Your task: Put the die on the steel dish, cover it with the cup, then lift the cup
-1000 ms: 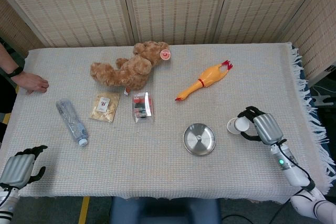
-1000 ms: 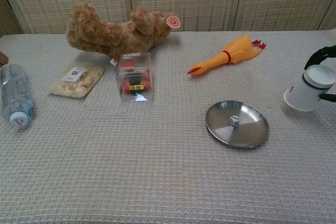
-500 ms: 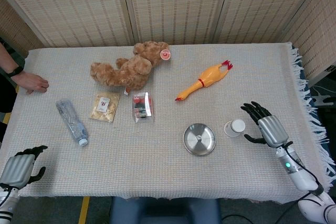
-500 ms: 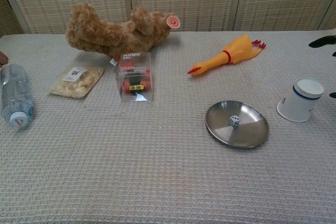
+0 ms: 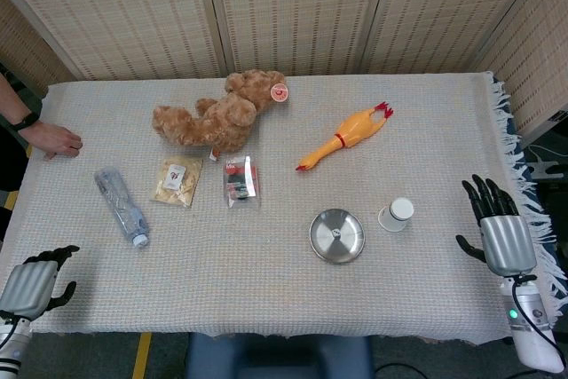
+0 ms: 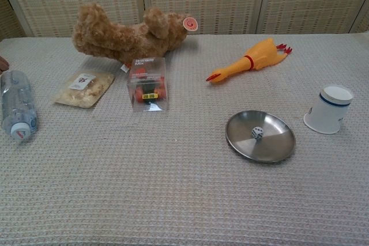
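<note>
the die [image 6: 257, 133] lies in the steel dish [image 6: 277, 147] toward the table's [image 5: 266, 272] near edge, the cup [image 6: 328, 109] stands upside down just right of the dish, the right hand [image 5: 502, 235] spread wide and empty near the right edge, the left hand [image 5: 31, 284] curled at the near left corner.

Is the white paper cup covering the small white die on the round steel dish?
No. The white paper cup stands upside down on the cloth beside the round steel dish, with the small white die exposed.
</note>
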Tool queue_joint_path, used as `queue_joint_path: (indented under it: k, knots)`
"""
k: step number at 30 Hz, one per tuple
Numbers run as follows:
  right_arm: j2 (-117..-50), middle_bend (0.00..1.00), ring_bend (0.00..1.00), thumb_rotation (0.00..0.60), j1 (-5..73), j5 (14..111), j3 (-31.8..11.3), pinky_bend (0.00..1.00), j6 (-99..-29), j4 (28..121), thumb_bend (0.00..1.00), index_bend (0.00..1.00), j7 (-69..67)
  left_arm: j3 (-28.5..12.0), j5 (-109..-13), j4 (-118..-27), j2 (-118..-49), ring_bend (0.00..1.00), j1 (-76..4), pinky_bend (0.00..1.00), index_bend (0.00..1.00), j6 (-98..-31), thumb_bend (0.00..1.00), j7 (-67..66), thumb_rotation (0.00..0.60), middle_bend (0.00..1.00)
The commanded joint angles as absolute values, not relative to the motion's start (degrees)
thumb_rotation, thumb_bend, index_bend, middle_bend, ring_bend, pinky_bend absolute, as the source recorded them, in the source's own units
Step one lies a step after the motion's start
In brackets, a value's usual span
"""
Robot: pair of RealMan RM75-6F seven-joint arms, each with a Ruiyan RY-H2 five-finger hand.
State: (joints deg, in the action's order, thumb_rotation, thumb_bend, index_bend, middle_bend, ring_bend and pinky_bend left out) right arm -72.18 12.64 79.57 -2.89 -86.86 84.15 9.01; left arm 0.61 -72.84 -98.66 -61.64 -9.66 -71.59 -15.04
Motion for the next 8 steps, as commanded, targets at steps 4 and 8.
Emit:
queue_joint_path:
  k: [4, 8]
  knots:
    - [-70.2, 0.00, 0.00, 0.600, 9.2, 77.1, -5.0, 0.15, -90.1, 88.7, 0.07, 0.00, 12.8, 0.5, -74.0, -98.1, -62.2, 0.25, -10.0, 0.33, 0.21, -71.5, 0.38, -14.2, 0.600, 0.26]
    - [-69.9, 0.00, 0.00, 0.600, 8.9, 77.6, -4.9, 0.15, -90.1, 89.2, 0.07, 0.00, 12.4, 0.5, -74.3, -97.5, -62.5, 0.25, -10.2, 0.33, 0.21, -71.3, 0.38, -13.8, 0.600, 0.26]
